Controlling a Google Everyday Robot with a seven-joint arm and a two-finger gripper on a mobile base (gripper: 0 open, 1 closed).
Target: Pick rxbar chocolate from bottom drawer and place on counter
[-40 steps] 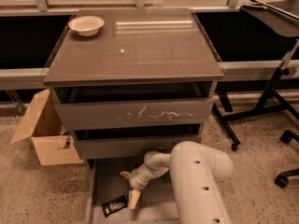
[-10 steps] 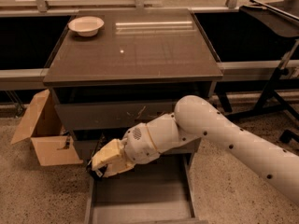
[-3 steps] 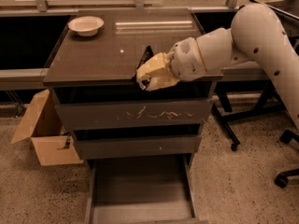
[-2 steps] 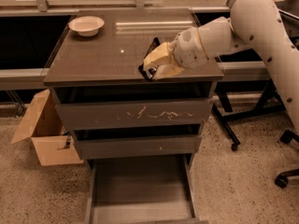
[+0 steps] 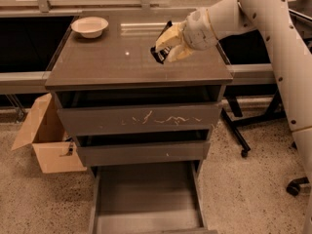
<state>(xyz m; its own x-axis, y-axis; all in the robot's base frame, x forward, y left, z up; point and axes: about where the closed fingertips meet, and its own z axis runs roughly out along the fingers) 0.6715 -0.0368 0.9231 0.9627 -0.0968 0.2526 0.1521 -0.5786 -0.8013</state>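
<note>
Nearest you, the bottom drawer (image 5: 146,199) stands pulled out with no bar in it. Above it, over the counter (image 5: 107,65), your gripper (image 5: 168,47) is clamped on the rxbar chocolate (image 5: 159,56), whose low end is close to the surface. You're at the placing step: lower until the bar rests, then release. The white bowl (image 5: 89,26) sits well apart at the far left corner

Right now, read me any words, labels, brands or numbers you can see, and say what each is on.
Readable text: none.
Small flat black wrapped bar, gripped in the tool above the glossy grey-brown cabinet top: lettering too small to read.
Brown cardboard box: dark mark on its front, unreadable.
Scratched grey drawer front: pale scratches only, no text.
</note>
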